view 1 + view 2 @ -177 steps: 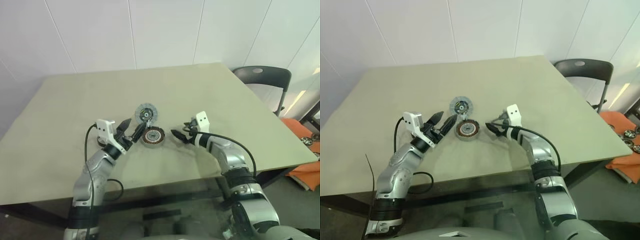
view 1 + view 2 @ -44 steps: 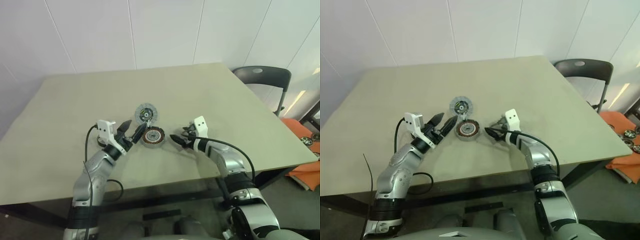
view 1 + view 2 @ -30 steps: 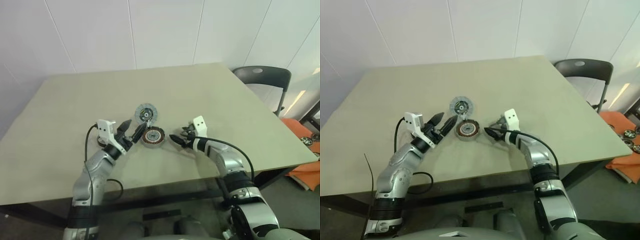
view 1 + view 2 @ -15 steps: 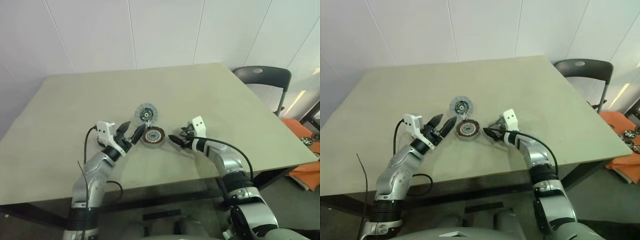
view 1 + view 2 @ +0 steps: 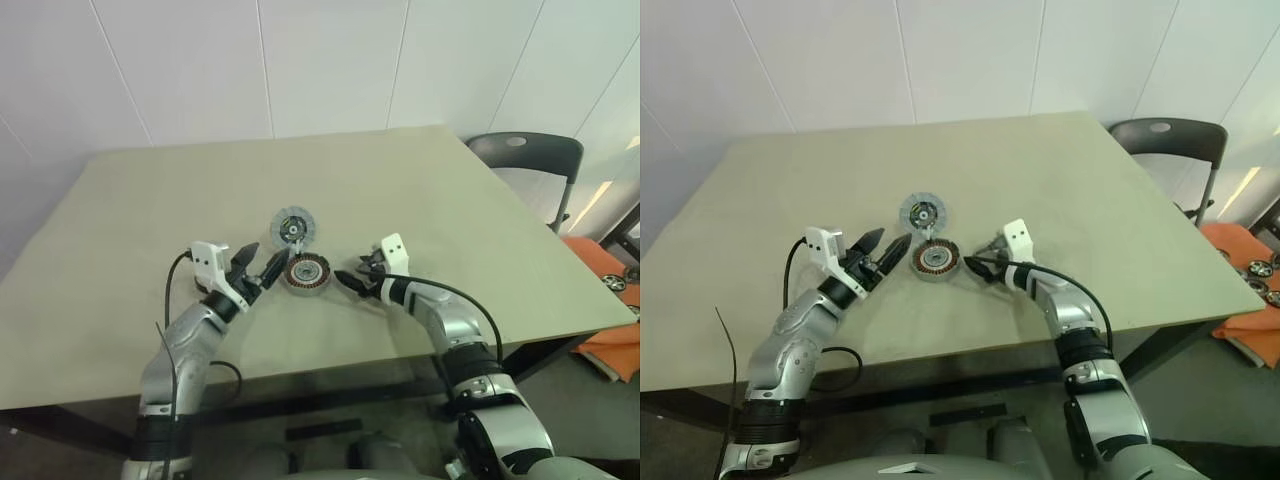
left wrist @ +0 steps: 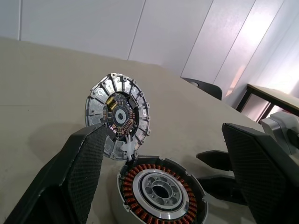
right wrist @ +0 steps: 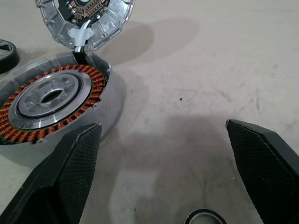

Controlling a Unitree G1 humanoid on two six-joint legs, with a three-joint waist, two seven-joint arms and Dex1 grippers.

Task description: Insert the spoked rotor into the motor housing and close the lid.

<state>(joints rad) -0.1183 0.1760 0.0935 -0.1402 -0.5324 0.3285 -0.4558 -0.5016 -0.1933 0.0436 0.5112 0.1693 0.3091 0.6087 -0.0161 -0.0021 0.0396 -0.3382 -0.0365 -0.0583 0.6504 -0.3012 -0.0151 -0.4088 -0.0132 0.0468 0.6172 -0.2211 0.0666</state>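
Beige table [image 5: 420, 190], matte top, sits vs. white panelled wall [image 5: 330, 60]. Black chair [image 5: 525, 152] w/ round hole in its back stands at table's far right corner. Orange bin [image 5: 610, 300] on floor at right, beside table edge. Small black ring [image 7: 204, 217] lies on tabletop.

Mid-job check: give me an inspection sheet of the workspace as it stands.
Surface: beige table.
Job's things: housing lies flat, coils up; lid stands tilted at its far edge, rotor not inserted.
Clutter: black ring by the right gripper.
Grippers: left gripper and right gripper open, empty, flanking the housing.
Cables: black cable along each arm.
Surroundings: white wall, chair.
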